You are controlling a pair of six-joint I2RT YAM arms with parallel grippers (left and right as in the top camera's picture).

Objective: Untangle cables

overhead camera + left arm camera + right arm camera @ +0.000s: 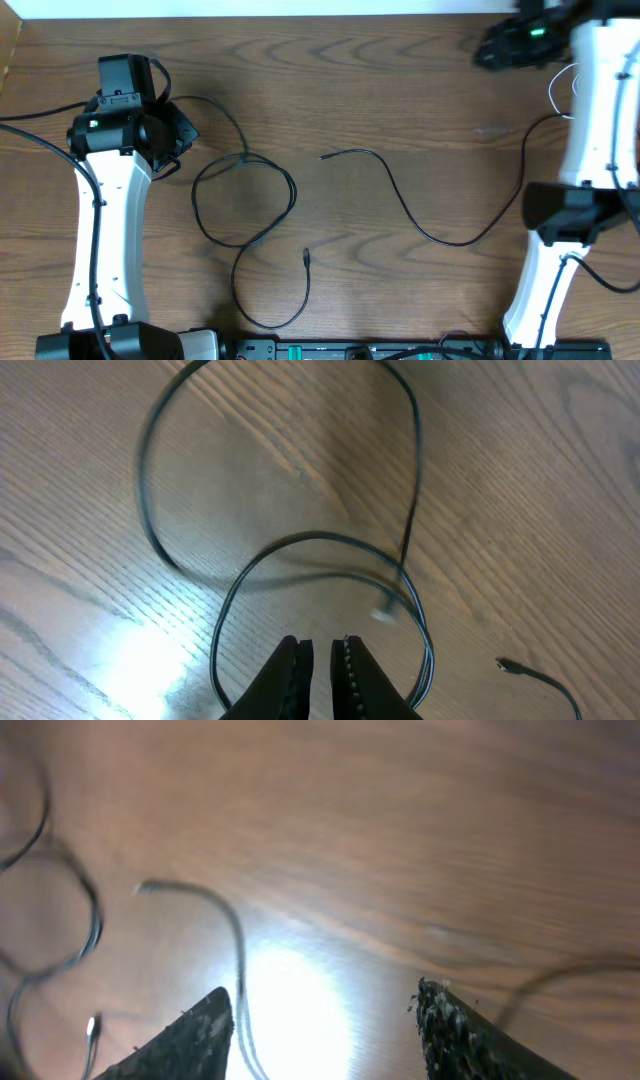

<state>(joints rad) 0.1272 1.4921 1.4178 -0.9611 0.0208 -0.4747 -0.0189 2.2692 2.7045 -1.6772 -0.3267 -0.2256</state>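
A black cable (290,190) lies in overlapping loops left of centre, with its plug end (306,258) near the front. A second black cable (400,205) runs from a free end at centre in a curve toward the right arm. A thin white cord (553,92) shows at the far right beside that arm. My left gripper (180,140) sits just left of the loops; in the left wrist view its jaws (321,648) are nearly together and empty above a loop (412,480). My right gripper (485,50) is at the far right; its jaws (325,1010) are wide open and empty above the second cable (235,935).
A black strip of equipment (330,351) lines the table's front edge. A thicker black cable (35,112) trails from the left arm to the left edge. Both white arms stand at the table's sides. A pale strip (250,8) marks the far edge.
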